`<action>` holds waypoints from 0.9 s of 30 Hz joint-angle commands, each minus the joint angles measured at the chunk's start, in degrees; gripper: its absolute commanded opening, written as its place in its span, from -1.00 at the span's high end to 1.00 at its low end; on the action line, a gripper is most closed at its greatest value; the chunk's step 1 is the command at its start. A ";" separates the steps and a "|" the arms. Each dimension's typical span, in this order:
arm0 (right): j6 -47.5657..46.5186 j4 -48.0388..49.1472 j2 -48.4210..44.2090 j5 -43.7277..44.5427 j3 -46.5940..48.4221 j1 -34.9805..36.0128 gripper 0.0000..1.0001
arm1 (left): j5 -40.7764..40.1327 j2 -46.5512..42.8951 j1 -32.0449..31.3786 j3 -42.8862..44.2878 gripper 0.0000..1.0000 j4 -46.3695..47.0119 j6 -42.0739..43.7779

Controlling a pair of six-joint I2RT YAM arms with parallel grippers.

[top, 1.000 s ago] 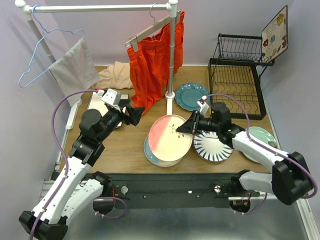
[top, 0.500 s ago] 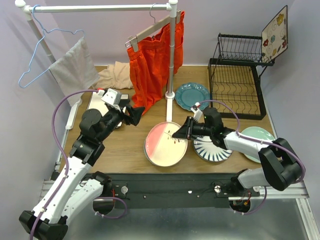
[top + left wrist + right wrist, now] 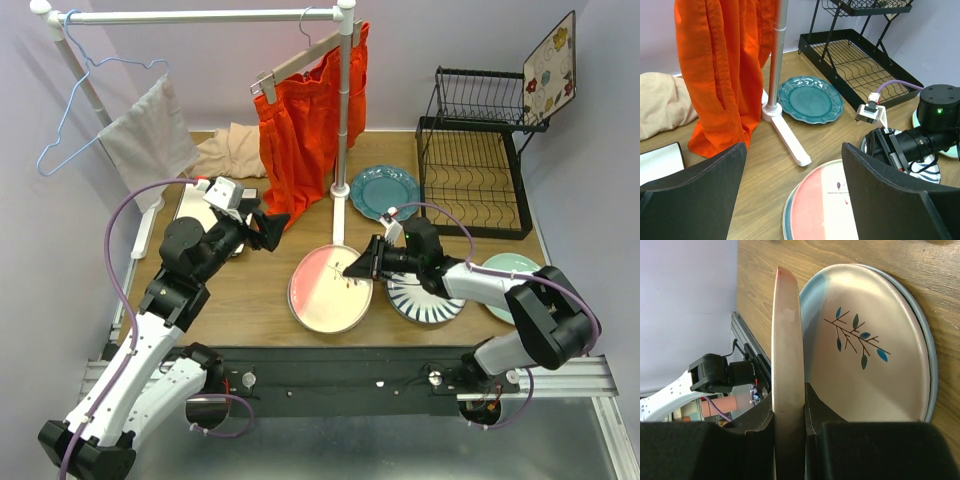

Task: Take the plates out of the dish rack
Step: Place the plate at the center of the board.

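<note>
Your right gripper (image 3: pixel 358 267) is pinching the rim of the pink and cream plate (image 3: pixel 325 295). In the right wrist view the plate runs edge-on between the two fingers, which are clamped on either face of it. This plate hangs low over the front middle of the desk (image 3: pixel 250 290), directly above the cream and light-blue plate (image 3: pixel 865 365), which lies flat and carries a small leafy sprig design. The held plate looks tilted against the lower one. You cannot tell from these views whether its far edge touches the one beneath.

Just to the right of the held plate, partly under your right arm, the blue-striped plate (image 3: pixel 425 300) lies flat on the desk. Further right, near the desk edge, the pale mint plate (image 3: pixel 510 263) lies partly hidden by the same arm. The teal plate (image 3: pixel 383 192) lies flat further back, between the foot of the white clothes rail (image 3: pixel 200 15) and the dish rack (image 3: pixel 470 180).

The black wire dish rack stands at the back right corner of the desk. The square flowered plate (image 3: pixel 550 68) leans upright at the right end of its upper shelf.

Your left gripper (image 3: pixel 270 228) is raised above the left half of the desk, its jaws spread wide and holding nothing. It points towards the orange garment (image 3: pixel 298 130) hanging from the rail.
</note>
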 commanded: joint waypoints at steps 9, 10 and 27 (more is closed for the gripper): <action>1.42 7.93 0.42 -1.39 -2.81 0.46 0.88 | 0.55 -0.91 0.32 -0.24 -0.72 0.37 0.03; 1.42 7.93 0.69 -1.48 -2.72 0.46 0.82 | 0.55 -0.83 0.32 -0.15 -0.72 0.37 0.03; -6.49 -7.08 3.33 7.48 4.04 0.46 0.03 | 0.63 -0.92 0.32 -0.24 -0.72 0.37 0.03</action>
